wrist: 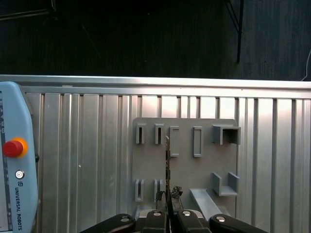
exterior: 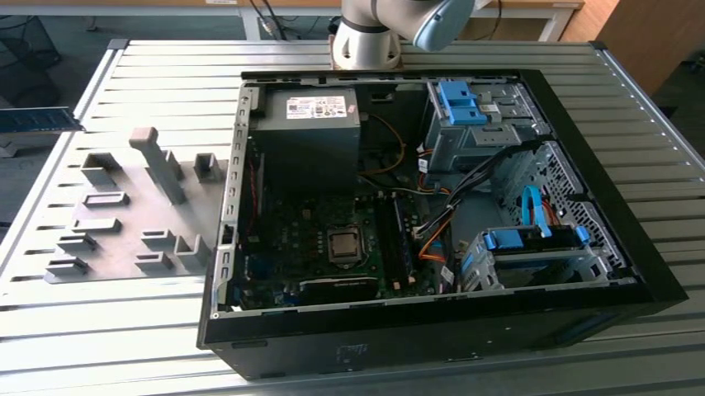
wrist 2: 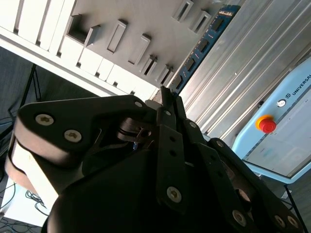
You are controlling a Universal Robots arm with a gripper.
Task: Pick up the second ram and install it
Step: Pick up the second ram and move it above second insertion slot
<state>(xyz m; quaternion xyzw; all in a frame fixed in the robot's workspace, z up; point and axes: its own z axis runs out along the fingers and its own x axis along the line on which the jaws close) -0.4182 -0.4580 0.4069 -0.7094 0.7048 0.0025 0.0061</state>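
Note:
My gripper (wrist: pixel 168 194) is shut on the second ram (wrist: pixel 167 160), gripping it at one end. In the first wrist view the stick stands edge-on as a thin line high over the grey fixture plate (wrist: pixel 184 167). The second wrist view gives its flat side: a long blue ram (wrist 2: pixel 204 46) with a row of black chips, reaching out from the black fingertips of my gripper (wrist 2: pixel 165 94) over the table slats. At the exterior view's left edge a blue stick (exterior: pixel 39 120) juts in beyond the table's side; what holds it is cut off.
An open black computer case (exterior: pixel 650 272) lies on the slatted metal table, with power supply (exterior: pixel 309 140), motherboard memory slots (exterior: pixel 395 239) and blue drive cages (exterior: pixel 529 243). The fixture plate (exterior: pixel 132 214) with upright blocks sits at the exterior view's left. A pendant with a red button (wrist: pixel 12 148) lies beside it.

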